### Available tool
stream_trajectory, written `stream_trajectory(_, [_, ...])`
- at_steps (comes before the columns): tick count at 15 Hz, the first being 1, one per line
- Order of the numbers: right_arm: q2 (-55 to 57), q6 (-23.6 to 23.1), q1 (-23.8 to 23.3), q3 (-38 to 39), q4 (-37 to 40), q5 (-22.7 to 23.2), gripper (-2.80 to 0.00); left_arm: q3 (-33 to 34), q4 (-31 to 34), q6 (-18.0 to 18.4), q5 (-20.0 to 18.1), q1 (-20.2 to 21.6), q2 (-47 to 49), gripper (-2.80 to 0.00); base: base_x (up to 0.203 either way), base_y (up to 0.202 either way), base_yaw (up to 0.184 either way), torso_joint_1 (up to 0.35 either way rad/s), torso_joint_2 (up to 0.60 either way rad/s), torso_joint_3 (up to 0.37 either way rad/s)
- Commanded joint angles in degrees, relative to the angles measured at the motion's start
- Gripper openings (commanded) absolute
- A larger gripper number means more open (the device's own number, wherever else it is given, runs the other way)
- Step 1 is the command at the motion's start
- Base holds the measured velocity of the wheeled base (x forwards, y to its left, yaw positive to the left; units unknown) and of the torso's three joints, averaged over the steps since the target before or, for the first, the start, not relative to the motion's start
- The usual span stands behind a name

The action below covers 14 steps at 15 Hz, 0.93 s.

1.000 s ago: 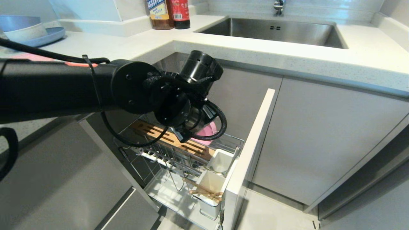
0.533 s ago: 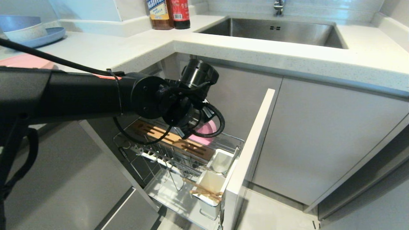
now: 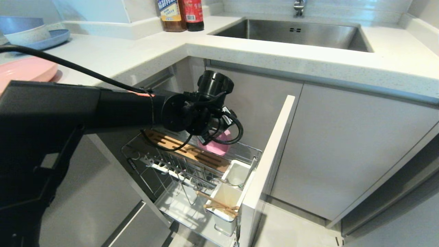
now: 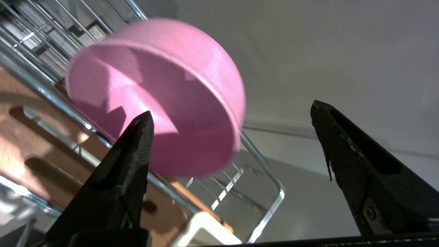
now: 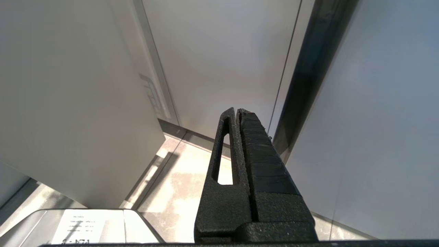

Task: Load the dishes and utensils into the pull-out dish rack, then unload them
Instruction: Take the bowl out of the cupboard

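**Mara:** One dish is still in the rack, I think. That small round matte pink bowl (image 4: 161, 99) lies tipped on its side on the far end of the narrow chrome wire pull-out dish rack (image 3: 252, 153), against the slotted wooden strip (image 3: 192, 154). The left end effector (image 4: 233, 137) hangs just above it with its jaws spread wide; nothing is between them.

**Jon:** So it's about to be grasped. Which step is that, loading?

**Mara:** Unloading, by my reading. The pair of light wooden chopsticks (image 3: 219, 205) still sits in the near white plastic utensil cup (image 3: 224, 199), but the wide shallow pink plate (image 3: 24, 70) is on the white surface (image 3: 113, 51) at far left.

**Jon:** And the other arm?

**Mara:** The right end effector (image 5: 236, 116) is parked low by the cabinet fronts, fingers clenched on nothing.

**Jon:** Next?

**Mara:** Probably move the left gripper on to the bowl, then close on it. I can't spot the fork.
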Motion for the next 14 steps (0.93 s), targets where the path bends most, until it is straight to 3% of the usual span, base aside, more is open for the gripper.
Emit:
stream_trajectory(1, [0.00, 0.00, -0.04, 0.09, -0.07, 0.01, -2.80, -1.03, 0.10, -0.24, 0.14, 0.39, 1.93, 0.00, 0.000, 0.000, 0.000, 0.000, 0.00, 0.000])
stream_trajectory(7, [0.00, 0.00, -0.04, 0.09, -0.08, 0.01, -2.80, -2.25, -3.22, 2.05, -0.12, 2.04, 4.93, 0.00, 0.000, 0.000, 0.000, 0.000, 0.00, 0.000])
stream_trajectory(14, [0.00, 0.00, 0.05, 0.09, 0.00, 0.01, -2.80, -2.95, -3.59, 2.21, -0.12, 2.15, 5.87, 0.00, 0.000, 0.000, 0.000, 0.000, 0.00, 0.000])
